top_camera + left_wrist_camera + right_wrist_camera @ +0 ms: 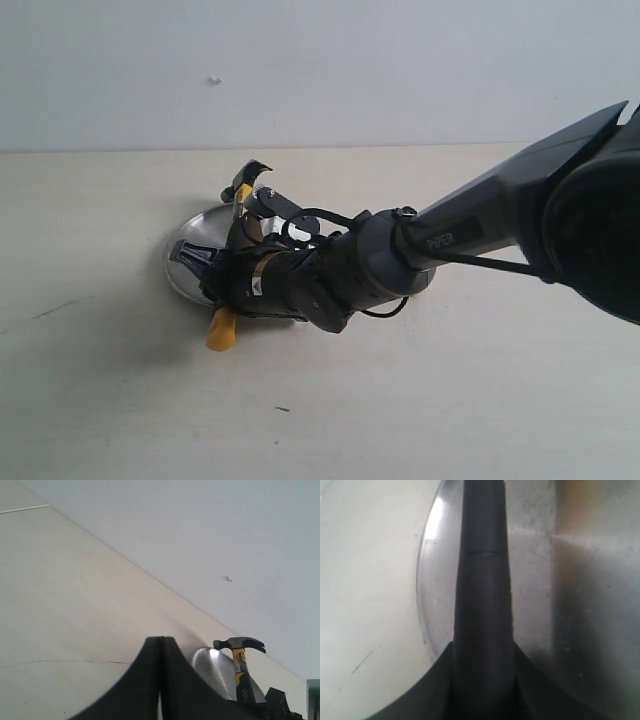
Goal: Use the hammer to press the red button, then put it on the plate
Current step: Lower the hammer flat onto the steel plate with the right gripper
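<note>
My right gripper (238,262) reaches across to the left and is shut on the hammer's black handle (482,580), which runs out between its jaws. The hammer (244,190) stretches over the silver plate (195,230): its dark head is past the far rim and its yellow end (221,330) past the near rim. Whether it rests on the plate I cannot tell. The left wrist view shows the hammer (241,666) and the plate (212,662) beyond my left gripper (160,642), which is shut and empty. The red button is out of view.
The pale table top (100,400) spreads around the plate, with a white wall (320,60) behind it. My right arm (480,225) crosses the scene from the right. A thin dark mark (75,662) lies on the table near the left gripper.
</note>
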Controlling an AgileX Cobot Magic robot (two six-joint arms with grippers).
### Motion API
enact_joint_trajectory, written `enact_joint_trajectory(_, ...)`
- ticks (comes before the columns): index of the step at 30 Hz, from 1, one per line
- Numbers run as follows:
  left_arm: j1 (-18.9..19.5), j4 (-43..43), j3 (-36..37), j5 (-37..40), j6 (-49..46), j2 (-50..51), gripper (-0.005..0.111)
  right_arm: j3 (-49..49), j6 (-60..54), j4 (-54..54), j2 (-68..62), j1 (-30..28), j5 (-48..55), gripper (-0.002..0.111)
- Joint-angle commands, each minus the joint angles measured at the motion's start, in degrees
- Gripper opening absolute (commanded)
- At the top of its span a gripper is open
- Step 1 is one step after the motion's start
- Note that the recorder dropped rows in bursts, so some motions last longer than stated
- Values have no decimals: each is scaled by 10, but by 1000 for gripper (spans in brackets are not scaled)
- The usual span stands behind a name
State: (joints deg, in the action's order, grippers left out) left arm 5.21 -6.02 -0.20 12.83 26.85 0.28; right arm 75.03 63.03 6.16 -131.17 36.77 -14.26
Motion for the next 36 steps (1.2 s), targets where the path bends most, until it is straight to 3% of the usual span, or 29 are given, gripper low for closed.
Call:
enact_joint_trajectory(1, -3, 2, 2, -5, -3, -3, 0, 9, -25, 20, 4, -2, -30, 25)
enact_joint_trajectory(6, -3, 2, 2, -5, -3, -3, 0, 9, -30, 20, 4, -2, -29, 36)
enact_joint_trajectory(31, -3, 2, 2, -5, -3, -3, 0, 9, -77, 20, 29, -16, 60, 37)
enact_joint_trajectory(36, -3, 2, 2, -5, -3, -3, 0, 9, -77, 20, 29, -16, 64, 48)
